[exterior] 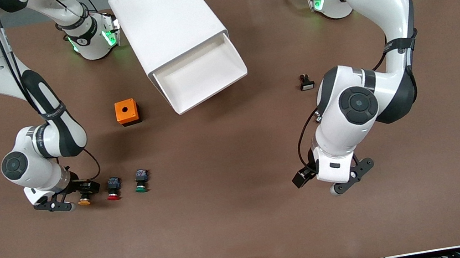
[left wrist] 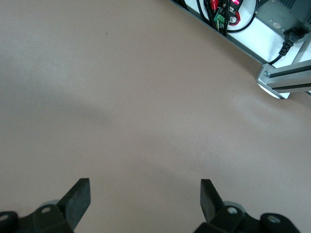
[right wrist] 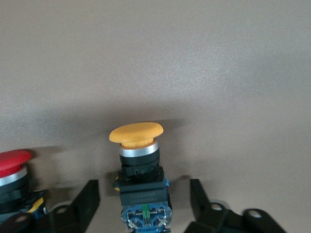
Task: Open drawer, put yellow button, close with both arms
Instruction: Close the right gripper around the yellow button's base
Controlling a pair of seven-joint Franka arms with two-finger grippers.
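Observation:
The yellow button [exterior: 84, 200] lies on its side on the brown table toward the right arm's end, its cap pointing to the front camera. My right gripper [exterior: 76, 195] is down at it, open. In the right wrist view the button [right wrist: 138, 145] lies between the fingers [right wrist: 87, 200] with gaps on both sides. The white cabinet [exterior: 166, 19] stands near the robots' bases, and its top drawer [exterior: 223, 85] is pulled out and empty. My left gripper [exterior: 351, 179] is open and empty over bare table [left wrist: 146, 97] toward the left arm's end; it also shows in the left wrist view [left wrist: 145, 196].
A red-capped button [exterior: 113, 190] and a green-capped button [exterior: 141, 182] lie in a row beside the yellow one. An orange box [exterior: 127, 112] stands next to the drawer. A small black and white part [exterior: 306, 82] lies by the left arm.

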